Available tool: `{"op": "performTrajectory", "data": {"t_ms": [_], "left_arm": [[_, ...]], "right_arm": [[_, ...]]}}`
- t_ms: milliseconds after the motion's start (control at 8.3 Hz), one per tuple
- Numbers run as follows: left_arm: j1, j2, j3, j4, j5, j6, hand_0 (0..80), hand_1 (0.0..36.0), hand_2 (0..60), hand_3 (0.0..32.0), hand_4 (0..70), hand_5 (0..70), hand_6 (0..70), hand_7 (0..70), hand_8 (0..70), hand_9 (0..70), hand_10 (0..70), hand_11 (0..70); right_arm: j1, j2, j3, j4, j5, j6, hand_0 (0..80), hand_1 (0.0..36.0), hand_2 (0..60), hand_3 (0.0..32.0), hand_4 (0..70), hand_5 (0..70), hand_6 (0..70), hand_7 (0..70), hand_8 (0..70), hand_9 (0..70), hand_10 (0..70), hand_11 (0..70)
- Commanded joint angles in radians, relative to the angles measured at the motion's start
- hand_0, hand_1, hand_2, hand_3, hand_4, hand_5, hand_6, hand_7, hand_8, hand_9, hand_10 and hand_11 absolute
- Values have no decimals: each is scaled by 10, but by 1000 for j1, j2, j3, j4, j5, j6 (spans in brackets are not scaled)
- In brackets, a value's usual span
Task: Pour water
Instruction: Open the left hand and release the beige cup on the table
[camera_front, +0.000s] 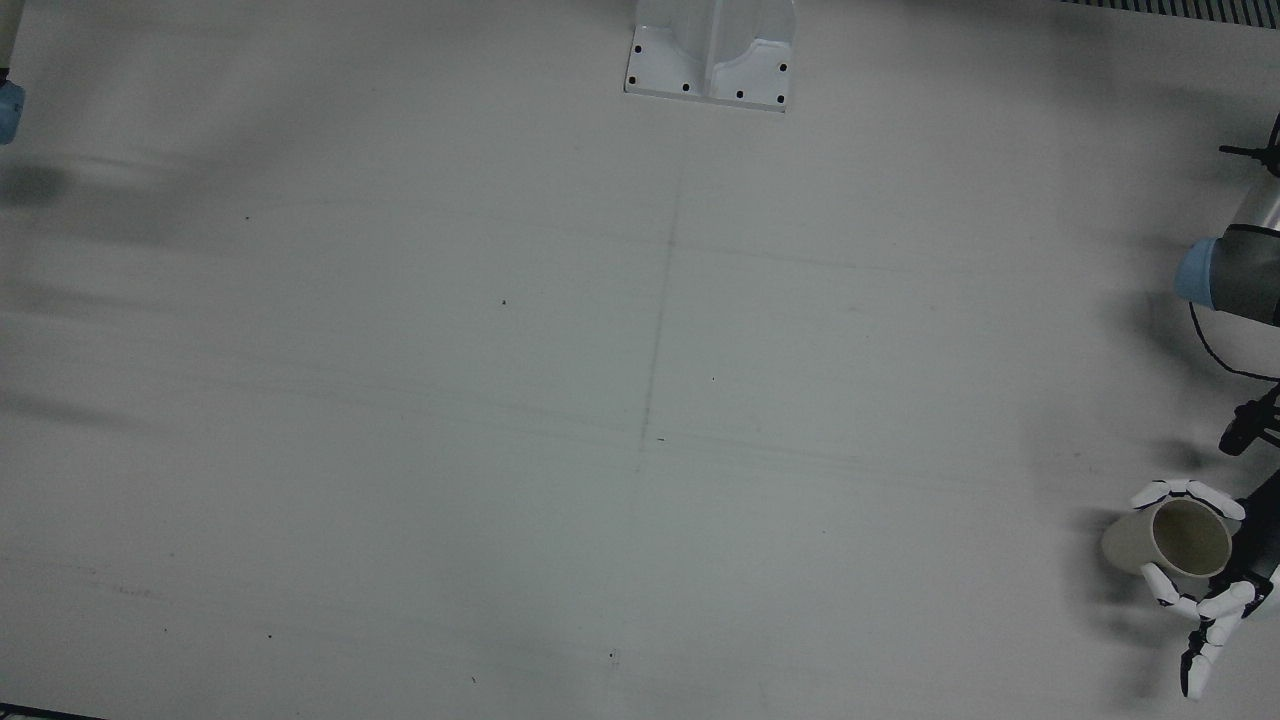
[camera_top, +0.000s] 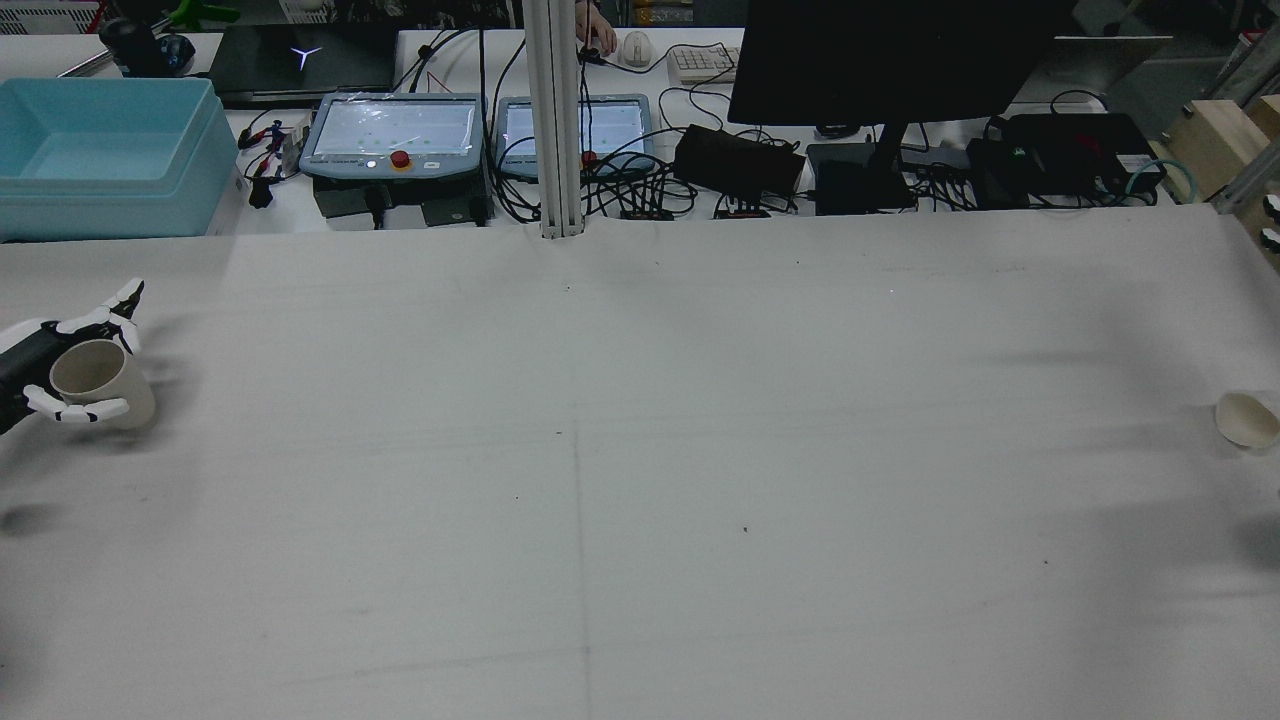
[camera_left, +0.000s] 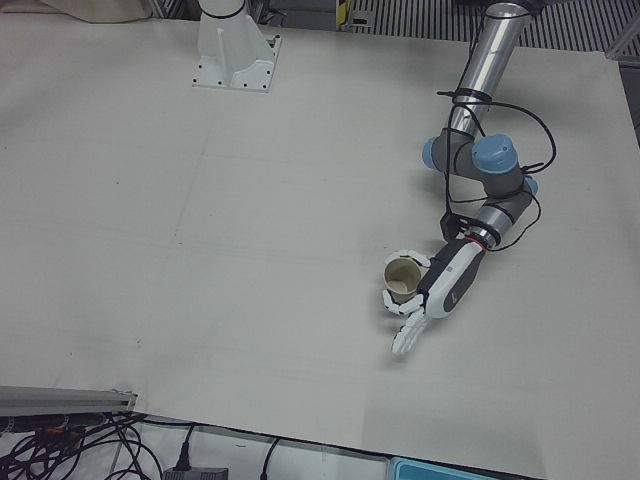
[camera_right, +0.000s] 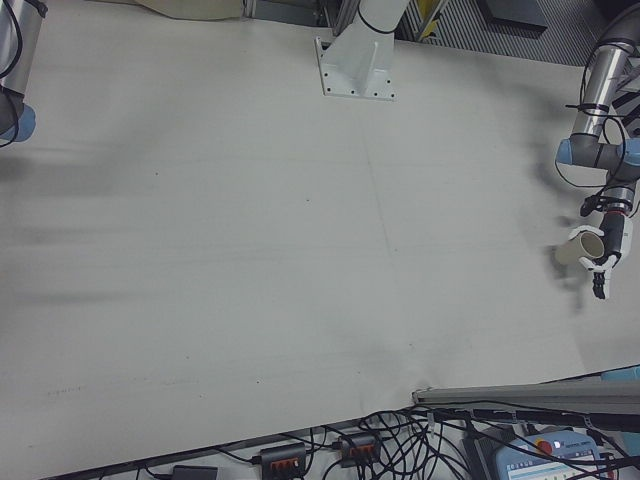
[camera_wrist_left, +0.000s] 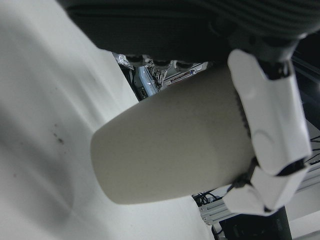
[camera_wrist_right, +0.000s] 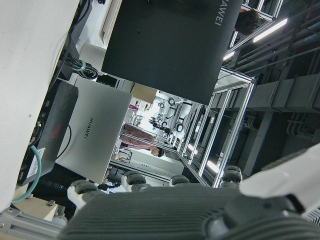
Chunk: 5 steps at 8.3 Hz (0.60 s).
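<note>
A beige paper cup (camera_front: 1178, 540) (camera_top: 100, 385) (camera_left: 403, 278) sits in my left hand (camera_front: 1225, 598) (camera_top: 45, 355) (camera_left: 432, 292), which is shut around its side. The cup tilts a little, its mouth up, near the table's edge on my left side. The left hand view is filled by the cup (camera_wrist_left: 175, 150), with white fingers (camera_wrist_left: 272, 125) pressed on it. A second paper cup (camera_top: 1247, 420) stands on the cloth at the rear view's far right edge. My right hand (camera_wrist_right: 165, 212) shows in its own view, one white finger (camera_wrist_right: 292, 175) stretched out, holding nothing.
A white pedestal (camera_front: 712, 50) is bolted at the table's robot side. A vertical post (camera_top: 555, 120), screens, cables and a light blue bin (camera_top: 105, 150) line the far edge. My right arm's blue joint (camera_front: 8, 105) shows at the table's other side.
</note>
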Motion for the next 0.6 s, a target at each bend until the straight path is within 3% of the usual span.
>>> {"op": "performTrajectory", "data": {"t_ms": [0,482], "left_arm": [[-4,4,6,12,2,10,479,174,140,0,41,0,0,0,0,0,0,0],[-4,20,11,0,0,5,462,143,104,0,0,0,0,0,0,0,0,0]], "right_arm": [[-5,0,4,0,3,2,147,0,0,320,62,0,0,0,46,0,0,0],[-10,-3,46,-8,3,25,241,0,0,320,98,0,0,23,34,0,0,0]]}}
